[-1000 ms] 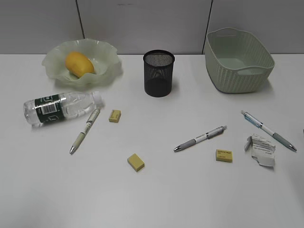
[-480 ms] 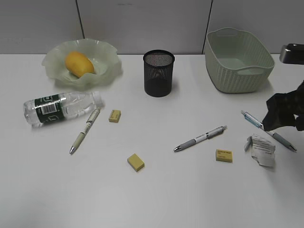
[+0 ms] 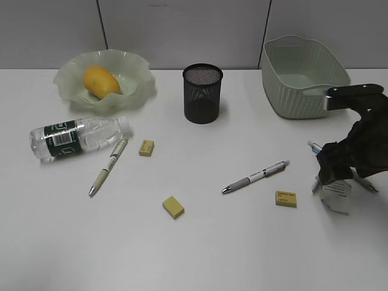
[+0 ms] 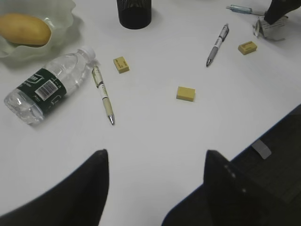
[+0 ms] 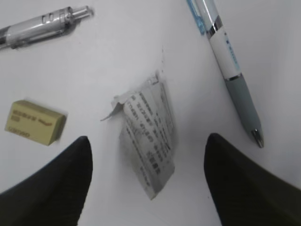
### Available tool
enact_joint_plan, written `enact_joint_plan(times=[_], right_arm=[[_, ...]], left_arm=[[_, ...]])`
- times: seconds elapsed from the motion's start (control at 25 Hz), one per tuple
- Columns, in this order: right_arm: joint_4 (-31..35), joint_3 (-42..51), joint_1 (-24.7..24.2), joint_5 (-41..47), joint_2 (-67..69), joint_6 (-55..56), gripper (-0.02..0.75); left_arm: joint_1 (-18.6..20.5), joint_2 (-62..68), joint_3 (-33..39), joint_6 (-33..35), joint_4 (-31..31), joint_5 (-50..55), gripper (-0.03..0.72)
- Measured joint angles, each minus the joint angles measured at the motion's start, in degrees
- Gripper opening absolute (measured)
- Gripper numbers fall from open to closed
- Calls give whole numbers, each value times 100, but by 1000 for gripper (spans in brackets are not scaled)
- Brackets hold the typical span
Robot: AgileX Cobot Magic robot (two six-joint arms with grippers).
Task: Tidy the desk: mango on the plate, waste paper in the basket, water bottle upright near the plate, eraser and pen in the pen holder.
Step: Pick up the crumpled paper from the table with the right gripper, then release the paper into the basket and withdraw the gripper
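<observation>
Left to right, you are seeing: mango (image 3: 101, 80) lying in the plate (image 3: 138, 71); water bottle (image 3: 77, 138) lying sideways on the desk (image 3: 200, 242); left gripper (image 4: 155, 160) hovering, spread and empty; right gripper (image 5: 146, 155) gaping over the waste paper (image 5: 149, 141), unclasped.

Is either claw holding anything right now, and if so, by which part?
Nothing is held. The right claw is open above the waste paper, fingers either side, not touching. The left claw is open over bare desk.

Probably office: white desk (image 3: 242, 242), grey partition panels (image 3: 182, 30)
</observation>
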Motion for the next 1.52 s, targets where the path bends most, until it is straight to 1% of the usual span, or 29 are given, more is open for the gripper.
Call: enact_joint_plan(times=[0.2, 0.28, 0.36, 0.4, 0.48, 0.56, 0.6, 0.64, 0.72, 0.88, 1.0, 1.12, 1.24, 1.32, 1.4, 1.52], right_arm=[[64, -157, 0, -235, 580, -5, 577], [64, -175, 0, -249, 739, 1, 540], [39, -175, 0, -255, 847, 5, 462], [44, -175, 0, -255, 866, 5, 401], [49, -181, 0, -238, 869, 15, 255], [62, -194, 0, -155, 869, 22, 141], [62, -223, 0, -76, 853, 22, 100], [62, -270, 0, 40, 842, 22, 80], [67, -394, 0, 450, 799, 22, 67], [69, -864, 0, 1258, 741, 22, 64], [69, -1385, 0, 1793, 687, 22, 63], [69, -2111, 0, 2133, 653, 27, 62], [69, -2824, 0, 2137, 653, 27, 62], [44, -3311, 0, 1949, 653, 27, 62], [0, -3703, 0, 1535, 647, 27, 62], [0, -3989, 0, 765, 643, 27, 64]], left_arm=[[0, 0, 0, 0, 0, 0, 481], [-5, 0, 0, 0, 0, 0, 481], [-6, 0, 0, 0, 0, 0, 481], [-6, 0, 0, 0, 0, 0, 481], [-6, 0, 0, 0, 0, 0, 481], [-6, 0, 0, 0, 0, 0, 481], [-6, 0, 0, 0, 0, 0, 481], [-6, 0, 0, 0, 0, 0, 481], [-6, 0, 0, 0, 0, 0, 481], [-6, 0, 0, 0, 0, 0, 481], [-6, 0, 0, 0, 0, 0, 481], [-6, 0, 0, 0, 0, 0, 481], [-6, 0, 0, 0, 0, 0, 481], [-6, 0, 0, 0, 0, 0, 481], [-6, 0, 0, 0, 0, 0, 481], [-6, 0, 0, 0, 0, 0, 481]])
